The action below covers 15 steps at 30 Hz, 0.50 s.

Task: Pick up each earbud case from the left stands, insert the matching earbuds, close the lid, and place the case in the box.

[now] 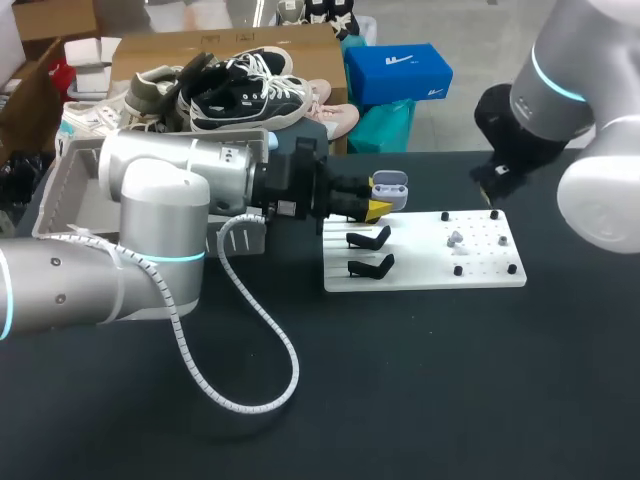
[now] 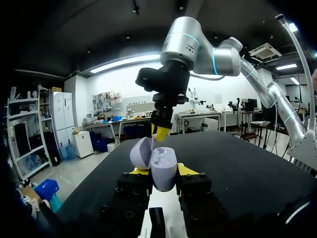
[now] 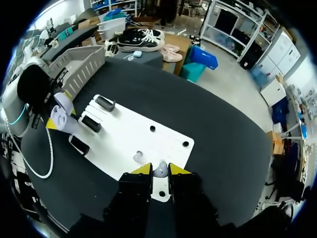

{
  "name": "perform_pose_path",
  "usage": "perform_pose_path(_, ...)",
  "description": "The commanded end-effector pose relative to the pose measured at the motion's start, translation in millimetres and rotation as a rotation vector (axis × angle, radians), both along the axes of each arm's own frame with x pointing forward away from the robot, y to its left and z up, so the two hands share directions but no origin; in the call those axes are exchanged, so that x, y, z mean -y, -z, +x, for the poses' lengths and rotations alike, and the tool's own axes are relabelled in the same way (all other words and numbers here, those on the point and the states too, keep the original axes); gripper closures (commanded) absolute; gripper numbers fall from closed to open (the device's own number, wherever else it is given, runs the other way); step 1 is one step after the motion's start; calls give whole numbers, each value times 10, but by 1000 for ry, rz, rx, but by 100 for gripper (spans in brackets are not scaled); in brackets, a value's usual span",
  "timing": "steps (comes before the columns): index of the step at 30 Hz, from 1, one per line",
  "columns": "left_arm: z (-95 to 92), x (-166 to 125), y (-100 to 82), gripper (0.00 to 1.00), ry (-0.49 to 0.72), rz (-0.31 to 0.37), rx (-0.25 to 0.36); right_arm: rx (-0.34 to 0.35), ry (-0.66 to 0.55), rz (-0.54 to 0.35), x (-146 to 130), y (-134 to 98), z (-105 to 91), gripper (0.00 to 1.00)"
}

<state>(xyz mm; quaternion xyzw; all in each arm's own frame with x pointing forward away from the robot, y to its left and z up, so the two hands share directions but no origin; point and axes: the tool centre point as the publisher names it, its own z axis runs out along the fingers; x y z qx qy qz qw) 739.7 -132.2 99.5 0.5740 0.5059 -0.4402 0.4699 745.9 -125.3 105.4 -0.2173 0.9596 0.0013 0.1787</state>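
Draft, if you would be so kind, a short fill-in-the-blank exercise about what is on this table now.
The left hand is shut on the earbud case, whose lid is ____.
The white board carries ____ black stands, all empty.
An earbud lies on the board ahead of the right hand; the table beneath is ____.
Missing words: open; three; black.

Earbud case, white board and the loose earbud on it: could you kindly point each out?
earbud case (image 2: 163, 173): left wrist view, its pale lower shell.
white board (image 1: 430, 275): head view, bare near edge.
loose earbud (image 3: 138, 157): right wrist view, its rounded body.
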Motion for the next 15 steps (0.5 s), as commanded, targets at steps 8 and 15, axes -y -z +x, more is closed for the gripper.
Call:
perform_pose_path(8, -3, 2, 4, 100, -2, -2, 1, -41, 353, -44, 139, -221, -199, 100)
perform_pose_path(15, -3, 2, 4, 100, -2, -2, 1, -73, 569, -37, 51, -375, -320, 100)
